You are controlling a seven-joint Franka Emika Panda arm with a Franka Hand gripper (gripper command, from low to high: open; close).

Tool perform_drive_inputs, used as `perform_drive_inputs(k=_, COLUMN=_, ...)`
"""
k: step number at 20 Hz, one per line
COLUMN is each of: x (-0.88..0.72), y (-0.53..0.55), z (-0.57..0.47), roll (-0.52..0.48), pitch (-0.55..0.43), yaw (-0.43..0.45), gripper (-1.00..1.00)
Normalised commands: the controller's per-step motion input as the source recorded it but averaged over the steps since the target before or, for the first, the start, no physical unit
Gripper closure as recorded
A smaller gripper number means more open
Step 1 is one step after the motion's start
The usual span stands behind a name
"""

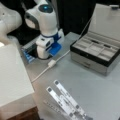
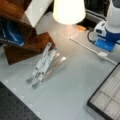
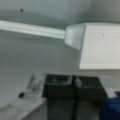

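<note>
Wrist view shows the tool (image 3: 75, 87) low over the grey bench (image 3: 30, 55), its dark fingers pressed together just beside the white cable plug (image 3: 97, 45). Both front views show a folded metal stand (image 1: 65, 102) nearby.

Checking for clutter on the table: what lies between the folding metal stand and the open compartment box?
Only bare table lies between the metal stand and the compartment box in both front views. The white cable runs farther up, near the gripper.

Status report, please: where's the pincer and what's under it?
Pincer low over the table, fingers together. White cable plug just ahead. Jewelry box off to a front view's right.
</note>
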Motion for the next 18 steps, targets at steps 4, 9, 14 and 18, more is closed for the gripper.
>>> perform_drive_inputs(k=4, x=-0.85, y=-0.31, z=-0.60, roll=0.096, pitch=-0.610, yaw=0.047, gripper=1.00)
perform_drive_inputs(k=9, x=-0.91, y=-0.34, z=-0.59, roll=0.093, pitch=-0.640, yaw=0.046, gripper=1.00)
perform_drive_inputs(k=14, x=-0.95, y=-0.36, z=-0.62, roll=0.084, pitch=-0.669, yaw=0.041, gripper=1.00)
perform_drive_inputs(k=18, x=-0.97, y=-0.40, z=-0.66, roll=0.086, pitch=-0.695, yaw=0.056, gripper=1.00)
